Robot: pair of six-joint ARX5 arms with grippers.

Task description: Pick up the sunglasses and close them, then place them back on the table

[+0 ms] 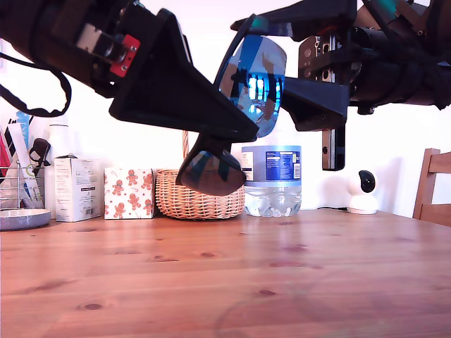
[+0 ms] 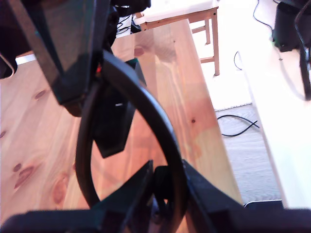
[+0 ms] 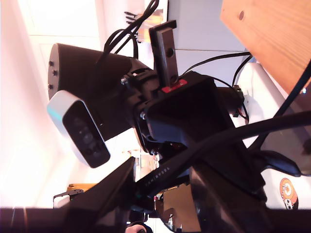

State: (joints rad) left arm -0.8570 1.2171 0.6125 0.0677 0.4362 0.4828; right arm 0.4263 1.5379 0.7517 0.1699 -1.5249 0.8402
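— What is seen closest to the exterior camera?

— My first gripper [image 1: 239, 134], coming in from the exterior view's left as a broad black wedge. Its jaws are pressed together on the frame of the sunglasses [image 1: 257, 84], with the rim pinched between them in the first wrist view.

— And beneath it?

— The table [image 1: 211, 296], reddish-brown planks with dark knots, is spread across the lower half of the view. Nothing of the sunglasses is touching it.

— How is the other tool set?

— My second gripper [image 3: 163, 191] is reached in from the exterior view's right, its jaws held apart. One slim temple arm is run through the gap between them. Whether a pad is touching it cannot be told.

— Where are the sunglasses, then?

— They are held in the air above the table, between the two grippers and tilted steeply. One blue-mirrored lens is up high, and the other lens hangs dark below my first gripper, in front of the wicker basket [image 1: 176, 201].

— What is ranged behind?

— A water bottle [image 1: 271, 179] is just beside the basket, a gingerbread-printed box [image 1: 128, 192] and a white carton [image 1: 76, 189] lie toward the exterior view's left, and a small white camera [image 1: 363, 190] and a wooden chair [image 1: 433, 183] toward its right.
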